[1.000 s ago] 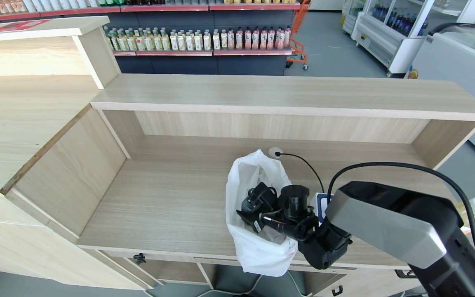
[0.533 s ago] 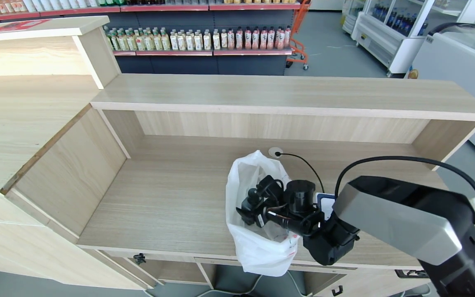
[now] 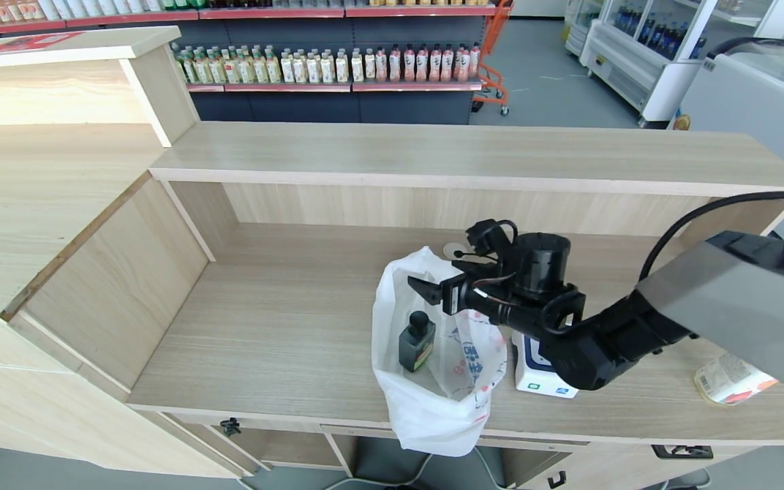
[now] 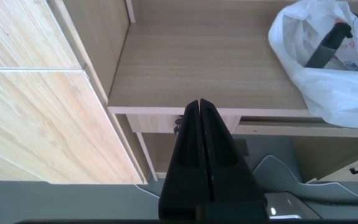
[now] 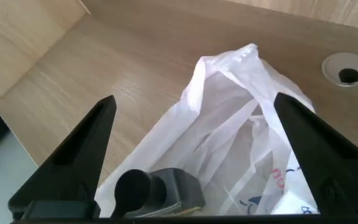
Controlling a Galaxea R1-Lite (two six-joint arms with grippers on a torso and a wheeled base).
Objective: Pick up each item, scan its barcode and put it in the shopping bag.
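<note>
The right gripper (image 3: 443,258) lifted out of the shopping bag (image 3: 426,415), apparently leaving the bottle (image 3: 417,340) inside.

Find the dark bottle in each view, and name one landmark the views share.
Head view: the dark bottle stands inside the shopping bag, on its left side.
Left wrist view: bottle inside the open bag.
Right wrist view: bottle inside the bag's mouth.
Shared landmark: the white shopping bag.

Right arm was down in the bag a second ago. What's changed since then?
The right gripper has risen out of the shopping bag and now hangs open above its mouth. It has left the dark bottle standing upright inside, free of the fingers. The bag and the white box beside it on the counter stayed where they were.
</note>
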